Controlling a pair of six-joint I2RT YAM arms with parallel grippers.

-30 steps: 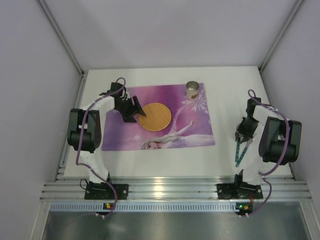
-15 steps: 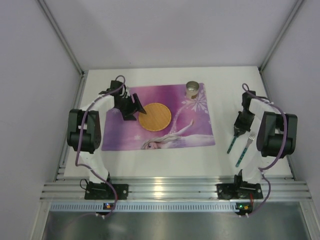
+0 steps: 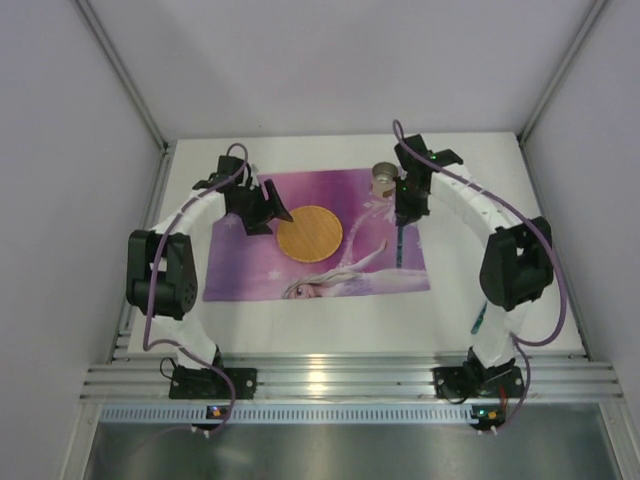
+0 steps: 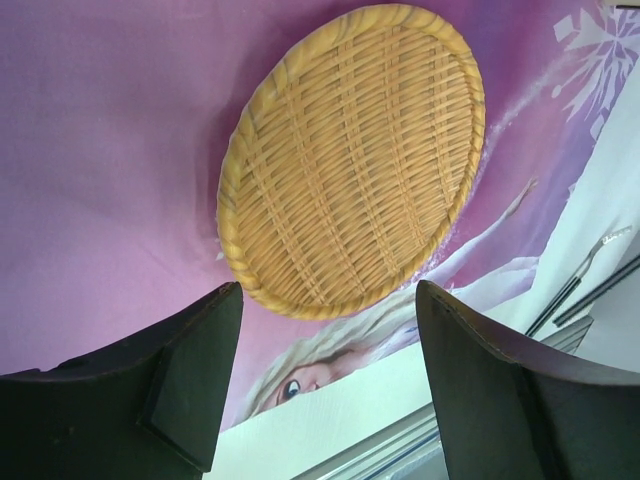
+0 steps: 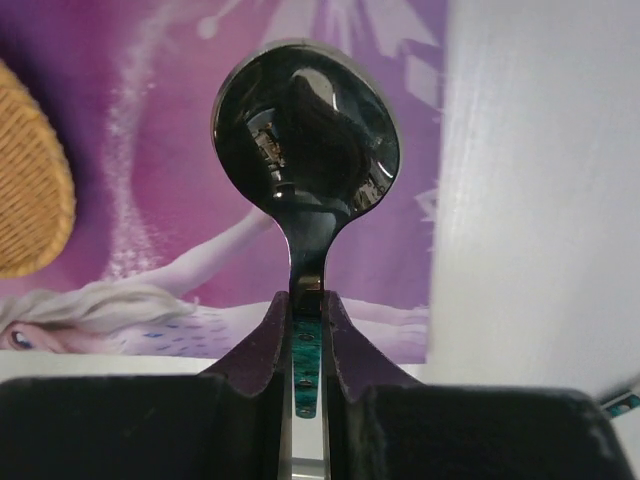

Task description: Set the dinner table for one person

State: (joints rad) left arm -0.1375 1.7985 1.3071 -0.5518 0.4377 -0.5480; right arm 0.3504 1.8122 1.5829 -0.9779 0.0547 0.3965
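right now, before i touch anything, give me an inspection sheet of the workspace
surface: white dinner table, purple placemat lying flat on it
job's things: woven plate and cup on the placemat; spoon held over its right side; teal handle mostly hidden by the right arm
clutter: nothing seen
hands: left hand open, next to the plate; right hand shut on the spoon
cables: purple cables along both arms, clear of the things
surroundings: plain walls, aluminium rail at the near edge

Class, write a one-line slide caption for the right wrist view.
Right gripper clamps a teal-handled spoon over the purple placemat, woven plate at far left.
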